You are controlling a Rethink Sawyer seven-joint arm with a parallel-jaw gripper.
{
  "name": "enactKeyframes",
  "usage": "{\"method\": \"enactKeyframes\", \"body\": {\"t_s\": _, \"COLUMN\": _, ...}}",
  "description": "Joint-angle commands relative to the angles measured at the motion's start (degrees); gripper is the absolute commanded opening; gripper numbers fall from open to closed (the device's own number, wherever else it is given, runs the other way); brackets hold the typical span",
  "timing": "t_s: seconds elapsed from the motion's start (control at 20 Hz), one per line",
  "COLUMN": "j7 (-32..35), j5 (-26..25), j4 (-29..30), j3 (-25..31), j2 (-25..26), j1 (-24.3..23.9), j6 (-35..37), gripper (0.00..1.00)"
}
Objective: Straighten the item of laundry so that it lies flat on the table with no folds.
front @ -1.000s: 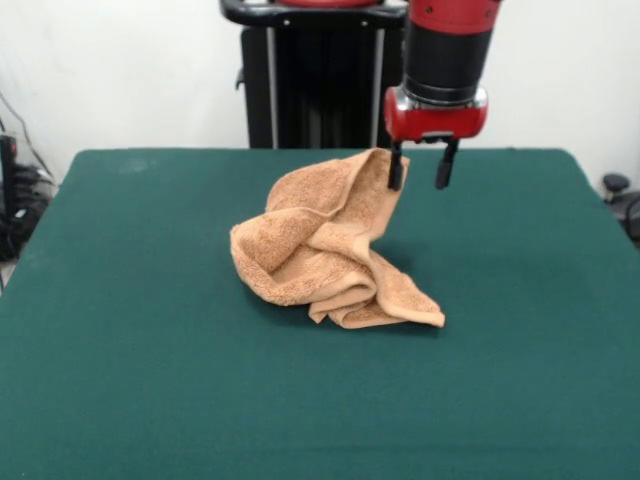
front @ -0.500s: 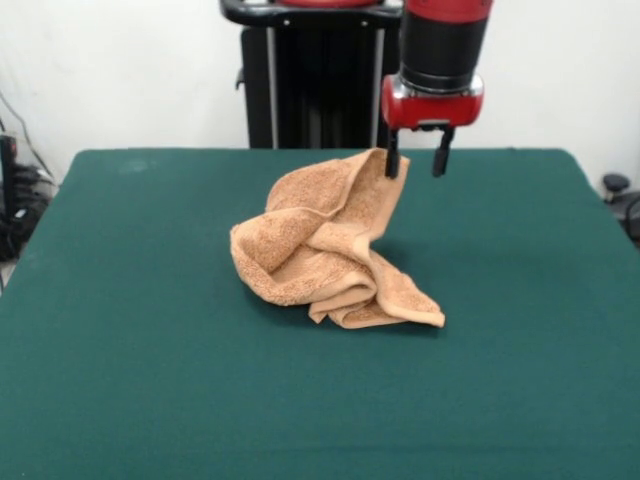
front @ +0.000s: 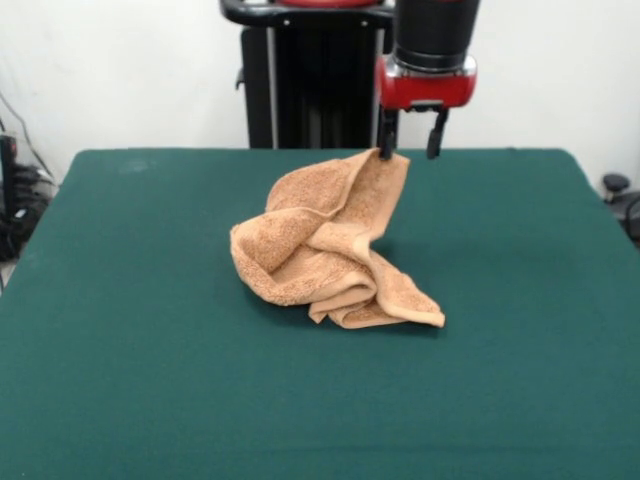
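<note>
The orange-tan towel (front: 320,245) lies crumpled in a heap near the middle of the green table (front: 140,350). One part stands up to a peak at the back right, and a folded corner points toward the front right. My gripper (front: 409,148) hangs just above that peak with its fingers apart. One fingertip (front: 385,148) is at the top edge of the peak; I cannot tell whether it touches. Nothing is held between the fingers.
The black pedestal (front: 305,90) stands behind the table's far edge. Cables and gear (front: 15,200) sit beyond the left edge. A small black object (front: 615,185) is beyond the right edge.
My gripper has risen and drifted slightly left, staying open. The towel has kept its shape and place.
</note>
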Motion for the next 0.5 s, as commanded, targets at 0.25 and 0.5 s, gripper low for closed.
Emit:
{"method": "enactKeyframes", "body": {"t_s": 0.25, "j7": 6.53, "j5": -3.1, "j4": 4.18, "j3": 3.7, "j2": 2.96, "j1": -0.16, "j6": -2.71, "gripper": 1.0}}
{"method": "enactKeyframes", "body": {"t_s": 0.5, "j7": 7.26, "j5": -3.2, "j4": 2.02, "j3": 3.54, "j2": 5.04, "j1": 0.29, "j6": -2.34, "gripper": 1.0}}
